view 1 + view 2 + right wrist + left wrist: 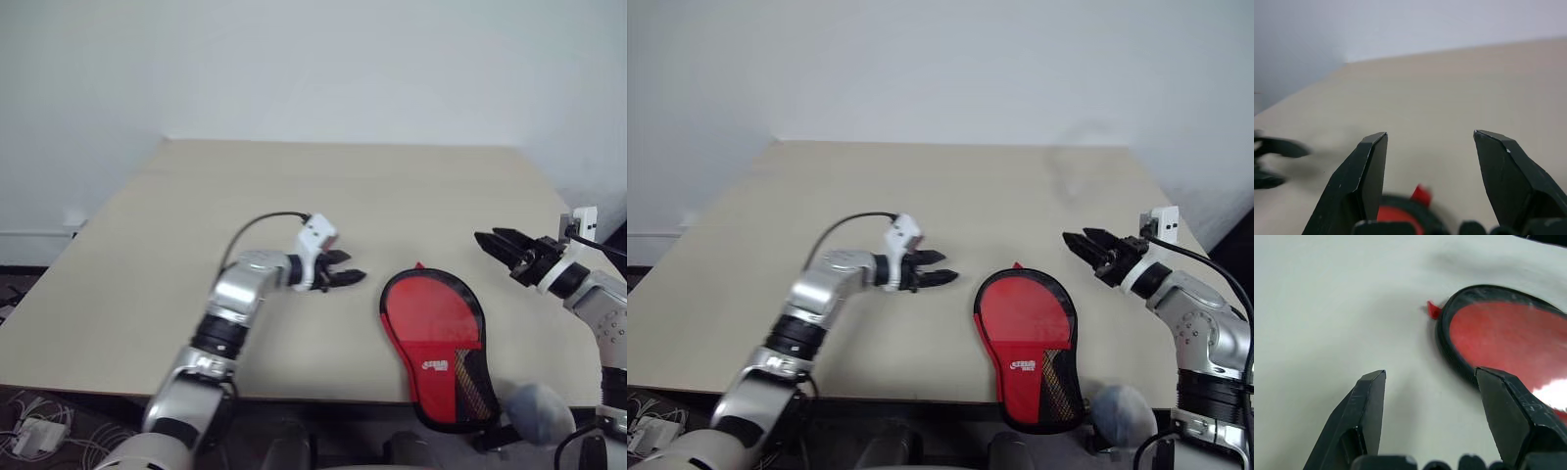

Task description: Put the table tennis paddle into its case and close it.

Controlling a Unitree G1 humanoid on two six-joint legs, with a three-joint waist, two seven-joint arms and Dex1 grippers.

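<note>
While the case [436,343] lies flat on the tabletop [323,196] near the front edge, red window side up, its round end toward the far wall and its narrow end reaching the front edge, both tools hang empty above the surface, one on each side of it. From the head views the case looks closed all round, with a small red tab [1433,309] sticking out at its round end, probably the zip pull, though I cannot tell whether the zip is fully run. Red shows through the window; whether that is the paddle inside or only the red panel I cannot say, and no loose paddle lies on the tabletop.

If the task is near its end, the step in hand is likely checking or finishing the closure. To do it well, one tool should pin the case near its middle so it cannot slide, while the other takes the tab and draws it along the seam without lifting the case.

Left tool [345,274], fingers apart, sits just beside the round end on the left. Right tool [505,247], fingers also apart, hovers near the right side, clearly off it
</note>
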